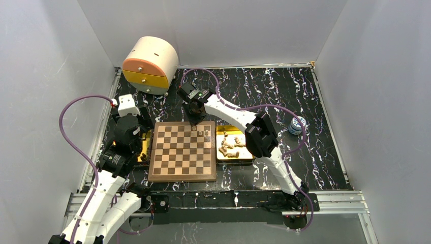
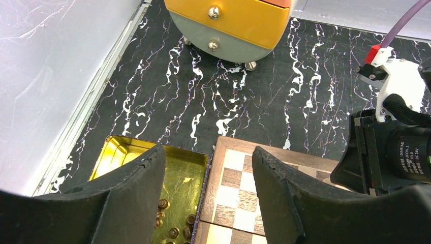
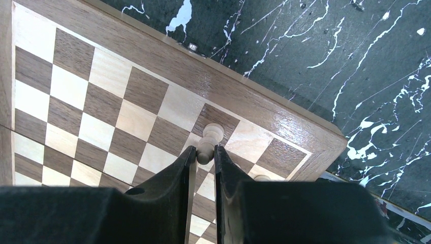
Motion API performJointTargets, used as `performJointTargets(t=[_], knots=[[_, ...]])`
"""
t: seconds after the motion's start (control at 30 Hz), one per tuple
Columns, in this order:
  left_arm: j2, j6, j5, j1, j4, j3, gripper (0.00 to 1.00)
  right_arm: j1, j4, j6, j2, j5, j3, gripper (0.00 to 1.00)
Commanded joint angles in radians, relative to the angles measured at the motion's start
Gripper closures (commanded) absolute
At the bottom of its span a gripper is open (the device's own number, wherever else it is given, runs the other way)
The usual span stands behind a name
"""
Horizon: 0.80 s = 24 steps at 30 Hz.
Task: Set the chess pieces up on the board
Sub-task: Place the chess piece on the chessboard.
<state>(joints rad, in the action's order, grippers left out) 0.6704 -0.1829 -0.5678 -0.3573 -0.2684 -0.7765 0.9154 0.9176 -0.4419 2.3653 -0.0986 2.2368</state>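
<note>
A small held piece [image 3: 208, 143] of pale, smooth turned wood, with a round knob head over a narrow collar, is pinched between the matte black fingers [image 3: 183, 170] of the right gripper [image 3: 205, 151]. The jaws are drawn in to a thin slit around it. Its base is hidden between them, so I cannot tell whether it touches the wood below. It is over the far row of the board [image 3: 127, 91], near the far right corner. The board is a glossy square panel of dark brown and pale tan squares with visible grain, inside a reddish-brown border. A second pale head [image 3: 262, 178] peeps out behind one finger. Only the top view shows two standing pieces [image 1: 203, 133] by that corner and the loose chess pieces [image 1: 229, 146] lying jumbled in a shiny gold right tray [image 1: 249, 158] just beside the board's right edge. The left wrist view shows the left gripper [image 2: 207, 149], its jaws wide apart and holding nothing. It hangs above the line where the board's far left corner meets a gold left tray [image 2: 122, 152], which holds small brownish round-topped pieces [image 2: 165, 213]. Beyond lie the black mat [image 2: 228, 101] with its white marble veins and a rounded drawer unit [image 2: 228, 20] with yellow and grey fronts and metal knobs. A small blue-and-white can [image 1: 296, 125] stands well apart, to the right.
</note>
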Motion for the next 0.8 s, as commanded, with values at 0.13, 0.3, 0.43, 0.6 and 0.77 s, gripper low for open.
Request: performJointTargets(t=[0.13, 0.3, 0.43, 0.6, 0.77], knots=[[-0.004, 0.000, -0.011, -0.003, 0.033, 0.005, 0.39, -0.006, -0.029, -0.001, -0.006, -0.027, 0.023, 0.76], [-0.004, 0.000, -0.010, -0.003, 0.032, 0.006, 0.39, -0.007, -0.033, -0.001, -0.004, -0.024, 0.021, 0.76], [-0.004, 0.000, -0.009, -0.003, 0.033, 0.008, 0.39, -0.007, -0.037, -0.001, -0.004, -0.015, 0.018, 0.76], [-0.005, 0.001, -0.009, -0.003, 0.034, 0.007, 0.39, -0.007, -0.038, -0.001, -0.005, -0.008, 0.016, 0.73], [-0.005, 0.002, -0.008, -0.003, 0.034, 0.007, 0.39, -0.007, -0.039, -0.004, -0.010, 0.004, 0.015, 0.63]])
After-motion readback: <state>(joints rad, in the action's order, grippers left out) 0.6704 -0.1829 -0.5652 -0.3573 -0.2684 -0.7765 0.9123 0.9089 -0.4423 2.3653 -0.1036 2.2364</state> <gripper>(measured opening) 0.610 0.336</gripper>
